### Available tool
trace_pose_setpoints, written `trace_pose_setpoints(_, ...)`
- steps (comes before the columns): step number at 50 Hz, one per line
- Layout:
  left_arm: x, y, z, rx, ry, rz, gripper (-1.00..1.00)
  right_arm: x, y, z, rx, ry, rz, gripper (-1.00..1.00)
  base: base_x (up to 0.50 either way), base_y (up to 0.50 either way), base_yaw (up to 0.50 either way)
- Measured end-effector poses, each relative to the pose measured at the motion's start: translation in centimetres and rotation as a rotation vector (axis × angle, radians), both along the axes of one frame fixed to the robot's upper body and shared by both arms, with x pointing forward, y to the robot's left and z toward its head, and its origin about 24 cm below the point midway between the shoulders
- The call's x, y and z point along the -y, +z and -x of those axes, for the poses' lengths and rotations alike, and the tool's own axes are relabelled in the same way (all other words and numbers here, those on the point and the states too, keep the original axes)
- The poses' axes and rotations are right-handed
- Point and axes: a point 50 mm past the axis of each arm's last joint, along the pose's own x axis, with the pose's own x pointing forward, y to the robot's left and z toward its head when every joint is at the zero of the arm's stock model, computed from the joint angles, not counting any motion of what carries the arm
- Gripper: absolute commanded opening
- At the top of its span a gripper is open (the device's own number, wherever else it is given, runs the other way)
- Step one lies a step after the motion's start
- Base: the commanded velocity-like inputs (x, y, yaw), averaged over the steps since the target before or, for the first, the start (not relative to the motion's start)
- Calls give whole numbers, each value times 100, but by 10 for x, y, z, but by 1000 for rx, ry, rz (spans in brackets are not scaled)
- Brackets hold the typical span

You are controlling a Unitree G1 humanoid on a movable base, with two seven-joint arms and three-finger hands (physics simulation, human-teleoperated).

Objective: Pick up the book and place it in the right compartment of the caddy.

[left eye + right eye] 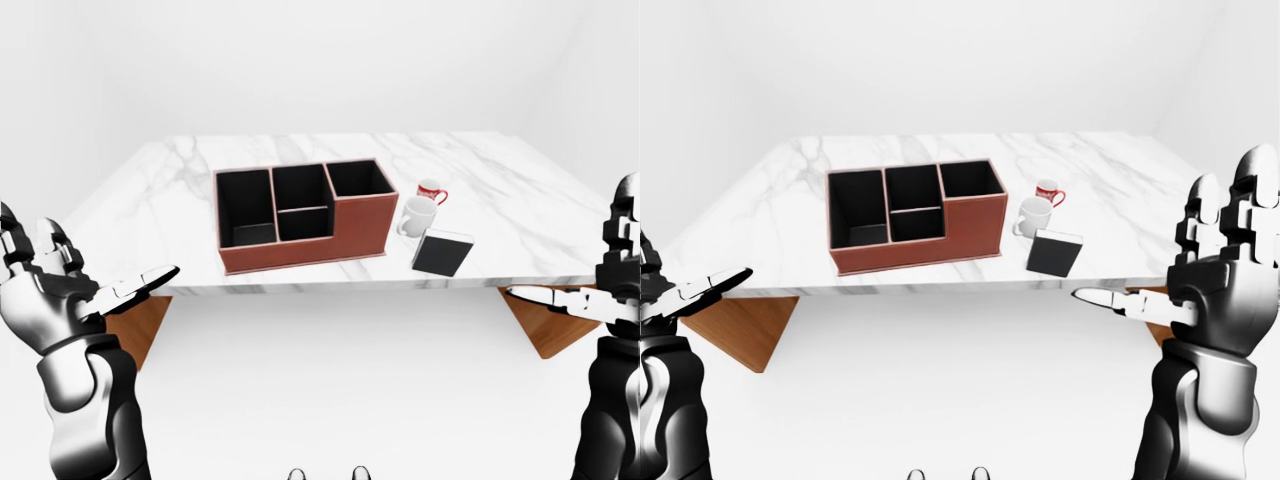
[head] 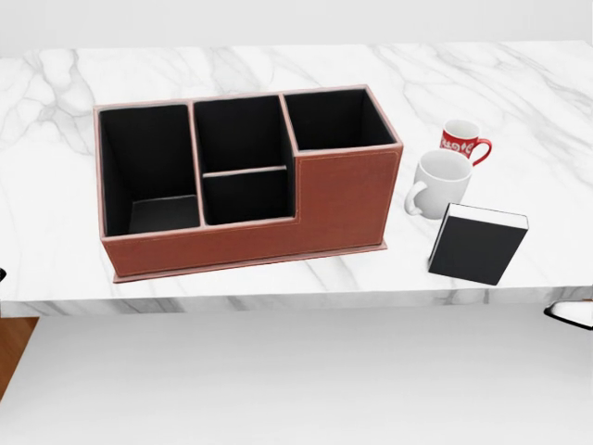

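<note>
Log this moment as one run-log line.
book: on table, untouched | caddy: right compartment empty | left hand: open | right hand: open, clear of book

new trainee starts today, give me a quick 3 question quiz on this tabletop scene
1. True or false: the black hardcover book already sits inside the brown leather caddy.
2. Which mug stands nearer the book?
A. the plain white mug
B. the red patterned mug
C. both equally
3. Fill in: the robot's left hand and right hand are both ____, holding nothing.

Key
1. False; it lies on the white marble table, to the right of the caddy in the head view.
2. A
3. open
</note>
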Motion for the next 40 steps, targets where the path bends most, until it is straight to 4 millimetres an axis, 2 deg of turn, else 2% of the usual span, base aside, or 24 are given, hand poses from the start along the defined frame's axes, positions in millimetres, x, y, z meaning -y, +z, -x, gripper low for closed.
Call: trace_pose_setpoints(40,-5,1,2,11,24,22,100,1,-4,3,-14,28,-7,100,29,0,0)
